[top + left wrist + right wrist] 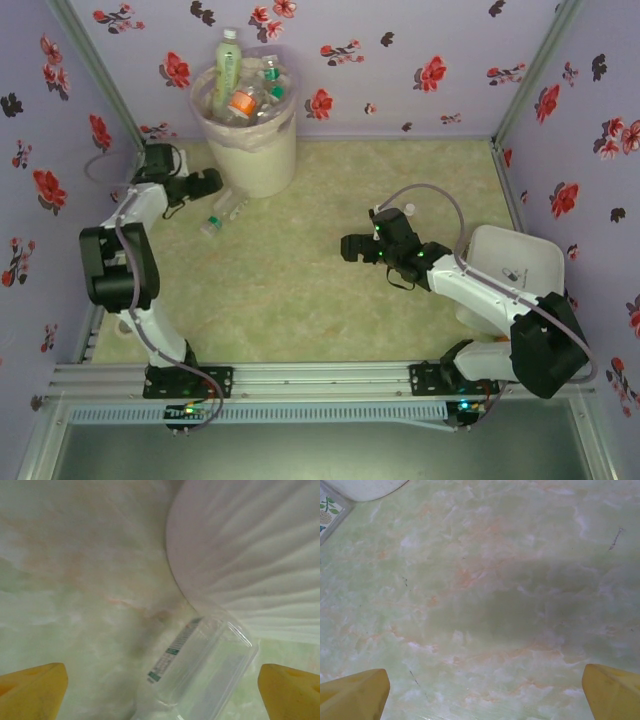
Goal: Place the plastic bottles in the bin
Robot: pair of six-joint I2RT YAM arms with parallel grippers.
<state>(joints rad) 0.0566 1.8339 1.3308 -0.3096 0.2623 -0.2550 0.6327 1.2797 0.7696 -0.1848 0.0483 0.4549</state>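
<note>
Hovering beside the bin (262,160), the left claw (210,186) stands wide open and empty above a clear bottle (226,211) lying on the tabletop (330,310) just beside the bin's base. The bottle's long axis runs diagonally between the fingers. The right claw (350,248), equally open and empty, sits well apart.

Bin (262,160) blocks far-left corner, table (300,285) centre open, tub (522,252) at right
</note>
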